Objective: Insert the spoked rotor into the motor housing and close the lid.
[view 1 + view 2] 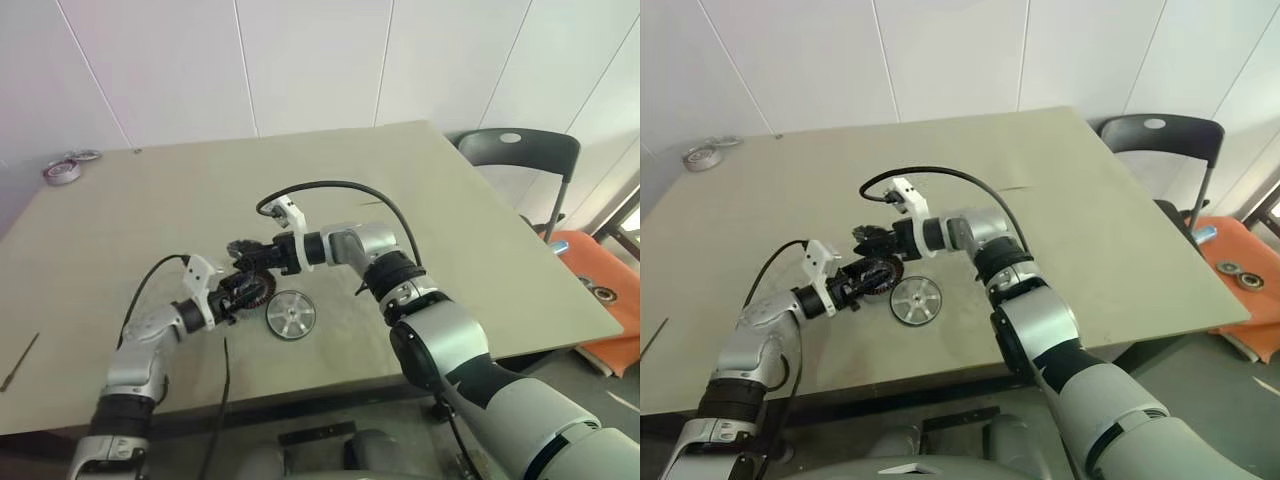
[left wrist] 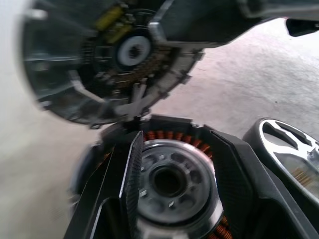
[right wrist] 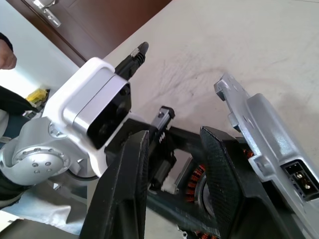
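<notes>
The motor housing (image 2: 174, 184), a ring of copper windings around a silver centre, lies on the table near the front. Its round lid (image 2: 99, 64) stands tipped up behind it, showing its inner side. My left gripper (image 2: 174, 137) reaches in low from the left, fingers apart on either side of the housing. My right gripper (image 3: 172, 144) comes from the right above the housing, fingers apart, one finger (image 3: 224, 169) against the raised lid (image 3: 269, 144). The spoked rotor (image 1: 291, 315) lies flat on the table just right of the housing, untouched.
Metal rings (image 1: 62, 170) sit at the table's far left corner. A thin tool (image 1: 18, 362) lies near the left front edge. A dark chair (image 1: 520, 150) stands behind the right corner, with an orange bin (image 1: 605, 295) of parts beside the table.
</notes>
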